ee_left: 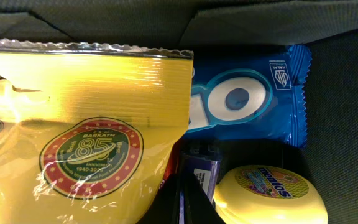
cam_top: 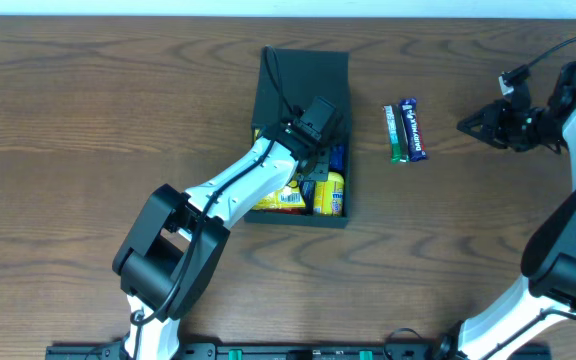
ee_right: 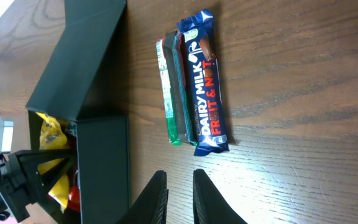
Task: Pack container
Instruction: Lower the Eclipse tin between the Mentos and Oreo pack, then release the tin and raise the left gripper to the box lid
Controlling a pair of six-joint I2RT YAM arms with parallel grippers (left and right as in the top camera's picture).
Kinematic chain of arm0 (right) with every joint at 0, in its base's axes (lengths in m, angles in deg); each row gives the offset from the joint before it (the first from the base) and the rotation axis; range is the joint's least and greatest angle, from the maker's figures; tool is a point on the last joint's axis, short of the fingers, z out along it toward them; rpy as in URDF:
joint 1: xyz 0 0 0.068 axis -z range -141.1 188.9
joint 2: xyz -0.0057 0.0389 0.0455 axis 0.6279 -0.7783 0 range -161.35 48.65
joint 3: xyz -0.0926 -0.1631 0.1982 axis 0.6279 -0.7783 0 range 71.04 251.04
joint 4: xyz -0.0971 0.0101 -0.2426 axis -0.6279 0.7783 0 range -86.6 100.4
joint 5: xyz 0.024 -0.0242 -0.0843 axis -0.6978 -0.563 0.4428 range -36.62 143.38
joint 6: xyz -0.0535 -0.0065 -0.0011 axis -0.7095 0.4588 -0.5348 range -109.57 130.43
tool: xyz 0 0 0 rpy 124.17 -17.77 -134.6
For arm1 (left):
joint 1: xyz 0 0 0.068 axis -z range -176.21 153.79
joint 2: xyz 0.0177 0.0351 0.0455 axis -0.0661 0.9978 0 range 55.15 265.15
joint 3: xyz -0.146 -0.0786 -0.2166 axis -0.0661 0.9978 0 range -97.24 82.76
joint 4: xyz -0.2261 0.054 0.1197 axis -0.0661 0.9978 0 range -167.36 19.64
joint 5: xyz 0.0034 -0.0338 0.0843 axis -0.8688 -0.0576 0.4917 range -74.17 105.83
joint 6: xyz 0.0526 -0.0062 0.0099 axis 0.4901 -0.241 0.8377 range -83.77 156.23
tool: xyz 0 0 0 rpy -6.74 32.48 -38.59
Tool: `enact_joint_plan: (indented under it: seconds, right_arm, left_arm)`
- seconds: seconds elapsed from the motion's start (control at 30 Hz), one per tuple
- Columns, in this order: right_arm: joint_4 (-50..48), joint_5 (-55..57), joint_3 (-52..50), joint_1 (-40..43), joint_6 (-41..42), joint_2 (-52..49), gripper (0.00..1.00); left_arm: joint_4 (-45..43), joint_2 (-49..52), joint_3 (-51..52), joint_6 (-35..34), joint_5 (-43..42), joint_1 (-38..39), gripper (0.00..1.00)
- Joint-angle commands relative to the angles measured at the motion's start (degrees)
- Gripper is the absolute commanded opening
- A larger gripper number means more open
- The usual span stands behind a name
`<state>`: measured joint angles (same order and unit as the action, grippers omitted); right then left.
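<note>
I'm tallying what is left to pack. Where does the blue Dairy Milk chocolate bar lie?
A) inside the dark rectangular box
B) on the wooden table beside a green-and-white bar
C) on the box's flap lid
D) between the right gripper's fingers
B: the blue Dairy Milk chocolate bar lies on the wooden table, alongside the green-and-white bar, outside the dark rectangular box and clear of the right gripper.
</note>
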<state>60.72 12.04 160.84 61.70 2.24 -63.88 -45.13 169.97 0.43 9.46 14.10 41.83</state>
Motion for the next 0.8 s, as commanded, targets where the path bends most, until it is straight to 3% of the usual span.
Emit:
enact_joint_plan:
  seconds: [0.0,0.27,0.47,0.73,0.77]
  right_arm:
    - [-0.2,-0.5,0.1,-0.5,-1.3,1.4,0.15]
    - [-0.3,0.0,0.1,-0.7,-1.8,1.4,0.13]
    - [0.5,13.5,0.1,-5.6,-1.7,1.4,0.11]
    - [-7.4,32.0,0.1,-18.0,1.7,0.9,0.24]
    - [-8.9,33.8,0.1,-19.1,2.2,0.8,0.30]
  left_arm:
    - [0.1,1.6,-1.1,-0.2,-0.6,-0.2,0.06]
    - [6.6,-1.4,-15.4,2.4,4.4,-0.2,0.06]
    - [14.4,-4.5,-24.7,2.6,10.2,-1.7,0.06]
    - [21.5,-6.1,-24.7,2.6,9.3,-13.7,0.07]
    - [22.0,-6.1,-24.7,2.6,8.9,-15.0,0.09]
